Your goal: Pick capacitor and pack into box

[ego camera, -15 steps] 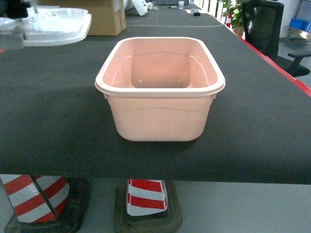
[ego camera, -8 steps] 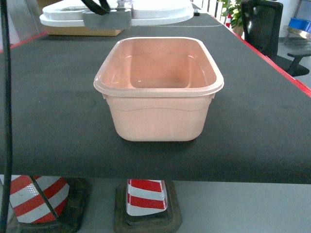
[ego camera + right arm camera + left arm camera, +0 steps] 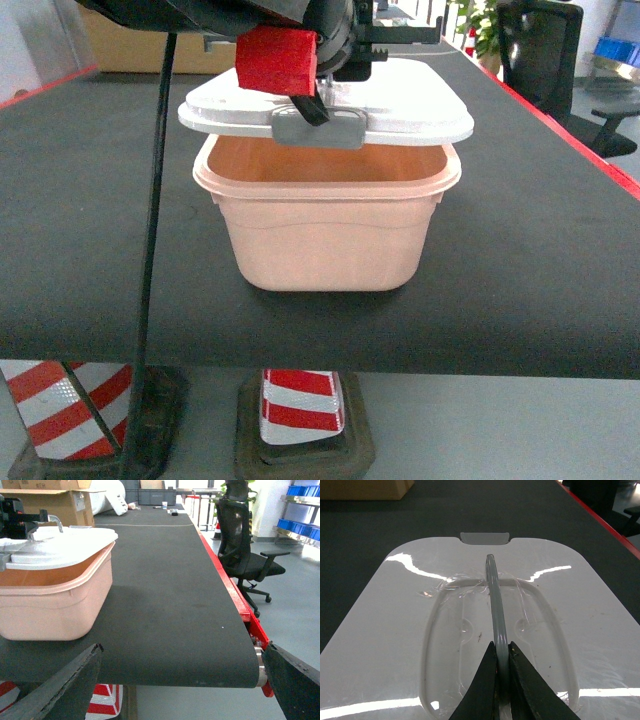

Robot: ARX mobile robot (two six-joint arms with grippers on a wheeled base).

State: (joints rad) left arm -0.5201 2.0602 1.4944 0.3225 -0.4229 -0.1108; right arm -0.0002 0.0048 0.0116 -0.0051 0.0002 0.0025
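A white lid (image 3: 400,100) with a grey latch (image 3: 318,127) sits tilted over the pink box (image 3: 325,235) on the black table (image 3: 530,270).

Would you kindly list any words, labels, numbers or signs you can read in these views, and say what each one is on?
No text can be read in any view.
The white lid and pink box: no print visible.
The cardboard carton: a pale label, too small and blurred to read.
The traffic cones under the table: red and white stripes only, no lettering.
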